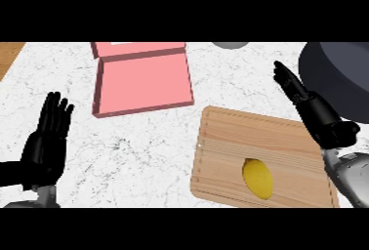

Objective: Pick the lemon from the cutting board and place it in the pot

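two black hands show above a white marbled counter (130, 156). the left hand (45, 146) rests near the view's left edge, fingers straight and pointing up, released and holding nothing. the right hand (311, 110) comes in from the lower right, its fingers straight and stretched toward the upper left; it is also released, with nothing in its grasp. it hangs over the right edge of the wooden cutting board (245, 141), just beside the rim of the dark pot (338, 68), which sits at the upper right and is partly cut off by the view's edge.

the lemon (258, 177) lies on the cutting board, in its lower half, long axis running roughly up and down. it is well below the right hand's fingers and apart from them. the board lies slightly turned on the counter, its lower edge near the bottom of the view.

a pink open box (140, 83) sits at the upper middle, left of the board, its lid folded back. a grey rounded object (231, 45) peeks in at the top edge; what it is cannot be told. a strip of brown surface (9, 56) shows at the upper left corner.
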